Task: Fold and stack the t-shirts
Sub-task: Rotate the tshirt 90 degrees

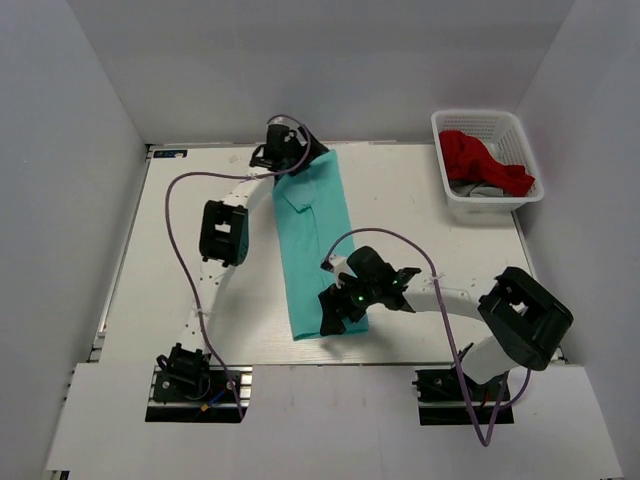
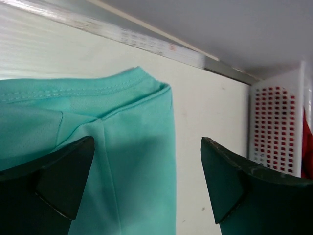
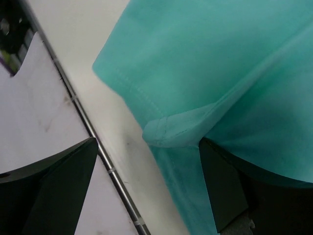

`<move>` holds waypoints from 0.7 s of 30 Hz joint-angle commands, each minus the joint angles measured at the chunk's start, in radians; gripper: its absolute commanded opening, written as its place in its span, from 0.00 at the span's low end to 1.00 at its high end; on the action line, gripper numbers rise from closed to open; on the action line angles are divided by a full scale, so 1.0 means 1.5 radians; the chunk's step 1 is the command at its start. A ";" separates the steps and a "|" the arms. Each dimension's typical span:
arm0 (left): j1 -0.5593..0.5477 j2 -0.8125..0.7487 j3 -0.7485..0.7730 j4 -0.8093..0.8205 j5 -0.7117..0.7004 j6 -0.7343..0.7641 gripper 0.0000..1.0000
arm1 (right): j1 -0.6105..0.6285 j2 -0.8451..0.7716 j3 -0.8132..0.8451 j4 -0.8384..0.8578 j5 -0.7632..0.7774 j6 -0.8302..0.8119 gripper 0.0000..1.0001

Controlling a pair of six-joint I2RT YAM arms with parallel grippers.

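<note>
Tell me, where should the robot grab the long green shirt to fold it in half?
Probably the shirt at its near corner, coming down from above. It lies flat as a long narrow strip, and the layers bulge into a small lip there, so the fingers could pinch them all together.

White matte table [image 1: 430, 210], boxed in by plain pale grey walls: back wall [image 1: 320, 60], left wall [image 1: 50, 220], right wall [image 1: 595, 180]. Metal rail [image 2: 161, 43] along table's far edge. White board [image 1: 330, 420] at near edge. Even, soft light, faint shadows.
</note>
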 commanded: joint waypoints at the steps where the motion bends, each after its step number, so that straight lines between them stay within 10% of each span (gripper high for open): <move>1: -0.037 0.076 0.046 0.027 -0.004 -0.021 1.00 | 0.038 0.051 -0.006 -0.101 -0.062 -0.045 0.90; 12: -0.044 -0.008 0.032 0.062 0.013 0.010 1.00 | 0.057 -0.069 0.035 -0.092 0.071 -0.013 0.90; 21: -0.044 -0.473 -0.278 -0.064 0.007 0.152 1.00 | 0.050 -0.198 -0.007 -0.057 0.188 0.134 0.90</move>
